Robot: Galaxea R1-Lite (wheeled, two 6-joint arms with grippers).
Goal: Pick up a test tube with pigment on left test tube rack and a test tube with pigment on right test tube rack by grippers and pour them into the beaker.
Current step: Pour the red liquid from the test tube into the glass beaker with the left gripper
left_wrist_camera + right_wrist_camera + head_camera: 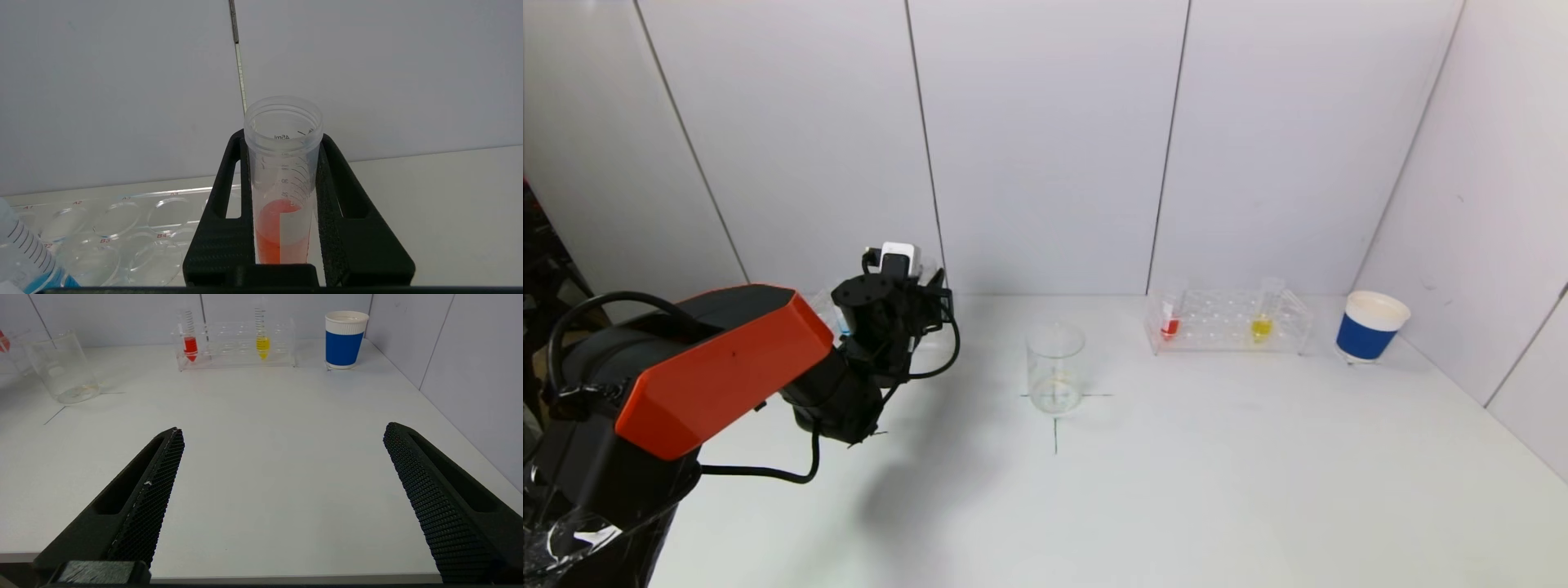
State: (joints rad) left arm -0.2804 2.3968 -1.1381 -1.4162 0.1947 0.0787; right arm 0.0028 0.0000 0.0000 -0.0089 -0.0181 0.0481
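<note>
White table runs bare from the beaker to its near edge; walls close the back and right. The left gripper pinches an upright tube of orange-red liquid just above the left rack (a blue tube stands there). The right gripper, spread wide, hovers near the front edge, well apart from the right rack.

From my head view, my own left arm covered most of the left rack. My right arm was out of that view. The blue-pigment tube was cut off at my left wrist view's edge.
</note>
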